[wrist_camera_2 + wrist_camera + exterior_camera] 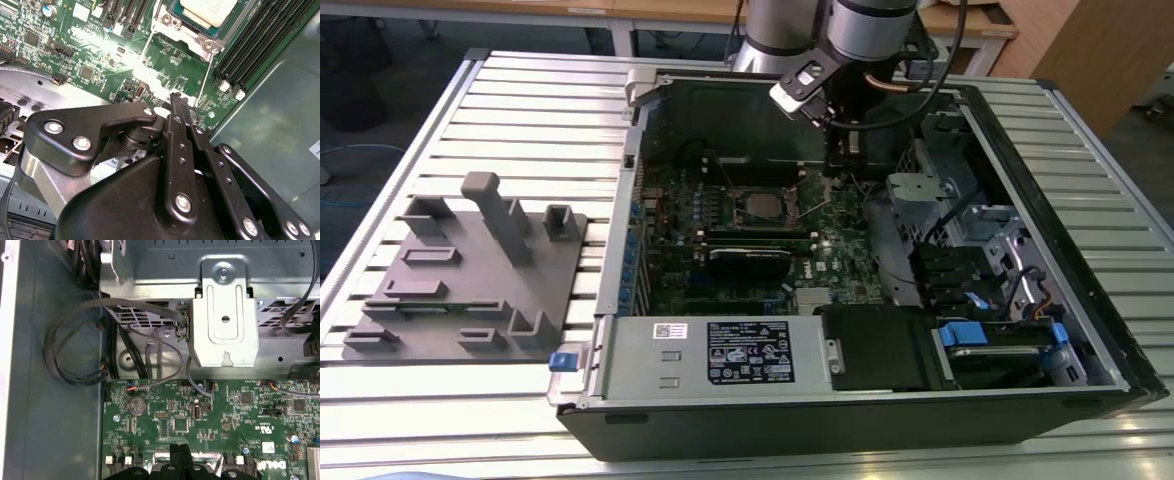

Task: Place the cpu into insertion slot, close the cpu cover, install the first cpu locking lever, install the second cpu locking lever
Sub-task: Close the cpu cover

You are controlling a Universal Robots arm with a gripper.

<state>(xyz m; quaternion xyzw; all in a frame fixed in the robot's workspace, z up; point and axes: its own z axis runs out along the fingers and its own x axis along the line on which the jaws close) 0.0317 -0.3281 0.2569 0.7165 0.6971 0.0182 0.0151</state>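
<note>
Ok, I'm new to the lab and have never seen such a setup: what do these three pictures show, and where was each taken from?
The exterior view looks down on a slatted metal table with an open computer case lying on it and a grey tray beside it, towards the exterior view's left. The machine reaching into the case is a robot arm. The two wrist views come from cameras riding on that arm, so both look at the green circuit board from close by. The black part in both wrist views is the end effector, the arm's grasping part; its fingers are pressed together and hold nothing. In the second wrist view the silver square beyond it is the cpu, lying in the insertion slot.
</note>
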